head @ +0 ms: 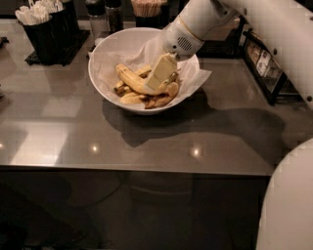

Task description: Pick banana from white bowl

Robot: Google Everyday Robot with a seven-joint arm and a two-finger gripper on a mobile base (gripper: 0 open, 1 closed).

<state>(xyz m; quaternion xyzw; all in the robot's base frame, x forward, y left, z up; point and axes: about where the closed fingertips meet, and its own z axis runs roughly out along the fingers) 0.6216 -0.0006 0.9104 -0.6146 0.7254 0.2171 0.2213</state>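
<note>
The white bowl (100, 85) stands at the back middle of the grey counter, lined with crinkled white paper. Several bananas lie in it. The banana (129, 78) is the longest, curved one, lying across the top of the pile with clean yellow skin. Smaller blotched bananas (156, 100) lie under and beside it. My gripper (159, 74) reaches down into the bowl from the upper right, and its pale tip sits right over the right end of the banana. The white arm hides the bowl's far right rim.
A black caddy of white utensils (43, 27) stands at the back left. Dark shakers (100, 14) and a cup of sticks (146, 7) stand behind the bowl. A black wire rack (266, 63) is at the right. The counter's front edge (137, 168) runs across the view.
</note>
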